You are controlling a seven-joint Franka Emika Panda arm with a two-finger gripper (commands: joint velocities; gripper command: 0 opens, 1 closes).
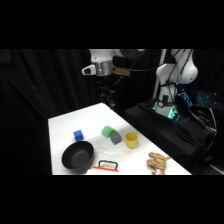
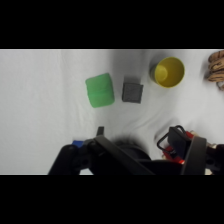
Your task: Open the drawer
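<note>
Drawer point(image 1: 106, 167) sits at the table's point(image 1: 65, 125) near edge, far below the gripper point(image 1: 106, 98) and toward the camera from it; only its red-orange front edge and thin black loop handle point(image 1: 108, 163) show in the side view; the gripper hangs high above the table's far edge, well apart from everything; its fingers are parted. Between gripper and drawer lie a green block point(image 1: 107, 131), a grey block point(image 1: 116, 137) just beside it, and a yellow cup point(image 1: 131, 140); a black bowl point(image 1: 78, 155) rests just beside the drawer, with a blue block point(image 1: 78, 134) behind it; a tan object point(image 1: 157, 162) lies well off to the other side.
</note>
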